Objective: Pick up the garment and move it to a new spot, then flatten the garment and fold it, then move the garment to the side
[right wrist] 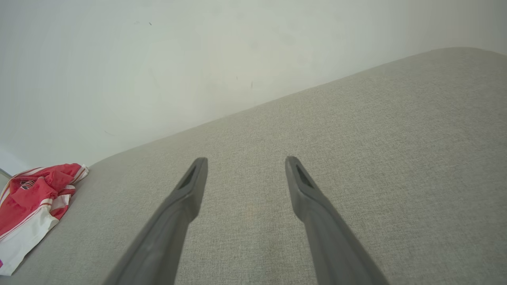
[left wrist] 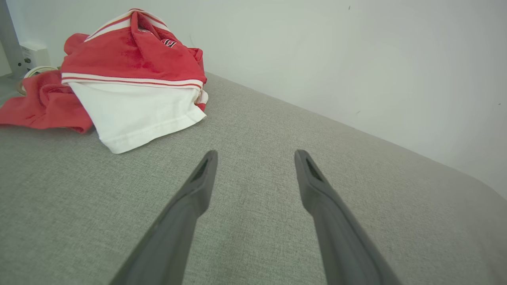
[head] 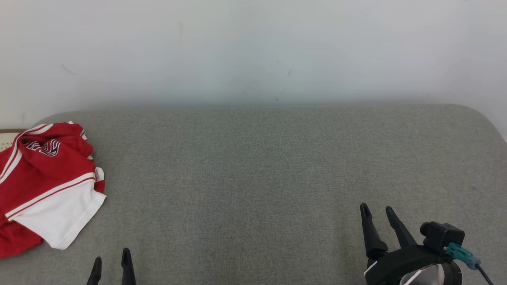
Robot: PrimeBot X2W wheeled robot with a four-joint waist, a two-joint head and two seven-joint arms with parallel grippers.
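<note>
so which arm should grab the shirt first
Left, most likely: the shirt lies bunched at the left edge of the grey surface, close to the open left gripper. The open right gripper is far across.

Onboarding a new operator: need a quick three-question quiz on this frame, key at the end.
1. True or false: the left gripper is holding the garment.
2. The garment lies: A) spread flat in the middle, B) crumpled at the left edge of the gray surface, C) folded at the right.
3. Which is nearer the garment, the left gripper or the right gripper?
Key: 1 false, both are open and empty. 2 B. 3 the left.
</note>
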